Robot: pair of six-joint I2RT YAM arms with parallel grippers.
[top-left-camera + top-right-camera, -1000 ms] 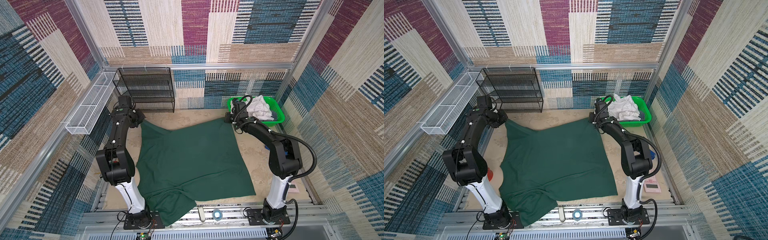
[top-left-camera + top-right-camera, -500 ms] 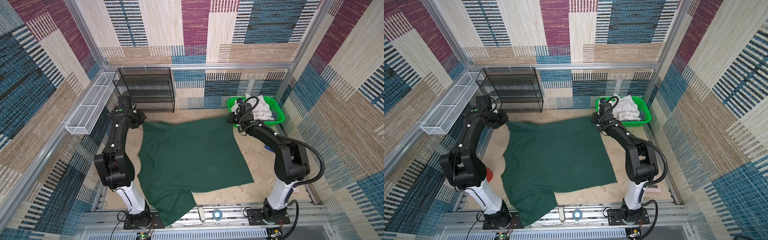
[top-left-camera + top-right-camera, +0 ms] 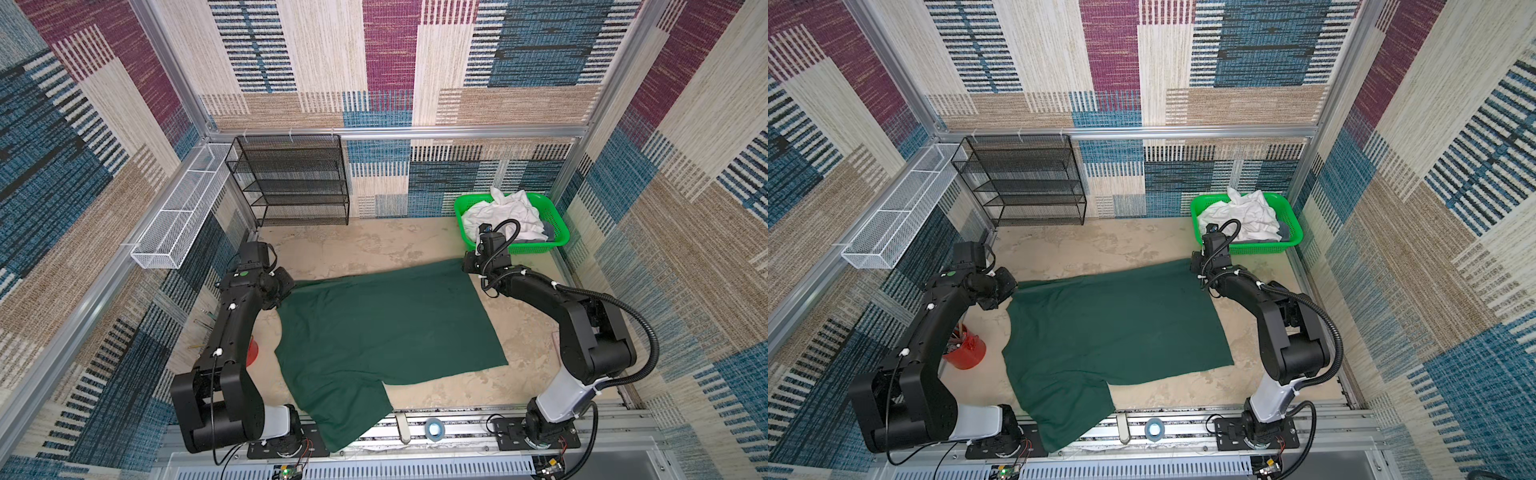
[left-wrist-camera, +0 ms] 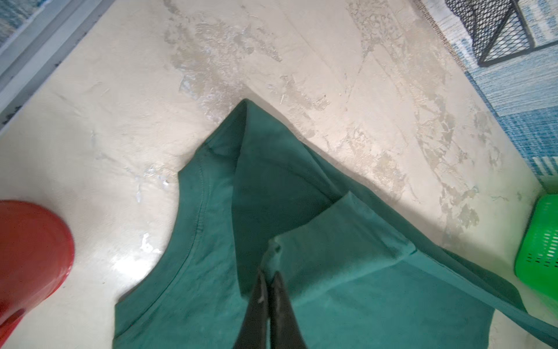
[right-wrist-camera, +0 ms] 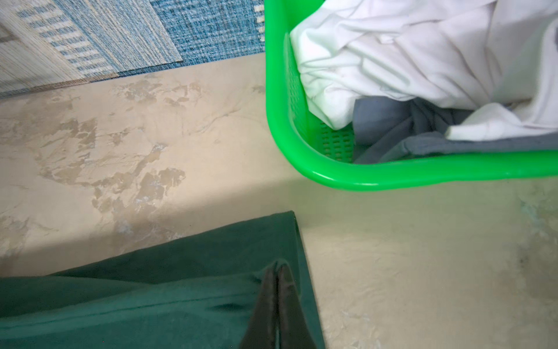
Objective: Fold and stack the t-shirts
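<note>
At the near edge, one corner of the large plain dark green cotton t-shirt (image 3: 386, 332) is draped over the aluminium rail, beside a small blue roll of tape (image 3: 434, 427). The rest of the shirt is spread across the middle of the beige marbled tabletop (image 3: 374, 245), with a red plastic cup (image 3: 967, 349) standing just left of it.

The shirt's far left corner is pinched by the left gripper (image 4: 269, 281), whose jaws are pressed together on a fold of the cloth. The far right corner is nipped in the same way by the right gripper (image 5: 277, 272).

Over the last second the cloth has been dragged away from the near edge, and its far edge, previously held up, has been brought down close to the table. The shirt is judged to be nearly laid flat, and the first fold has been begun with the corners still held.

Farther right, crumpled white t-shirts (image 3: 503, 212) and some grey fabric (image 5: 392, 127) are left waiting in the bright green plastic basket (image 3: 557, 243). A black mesh shelf rack (image 3: 299, 187) is set against the far wall.

No brand, label or legible writing can be made out.
</note>
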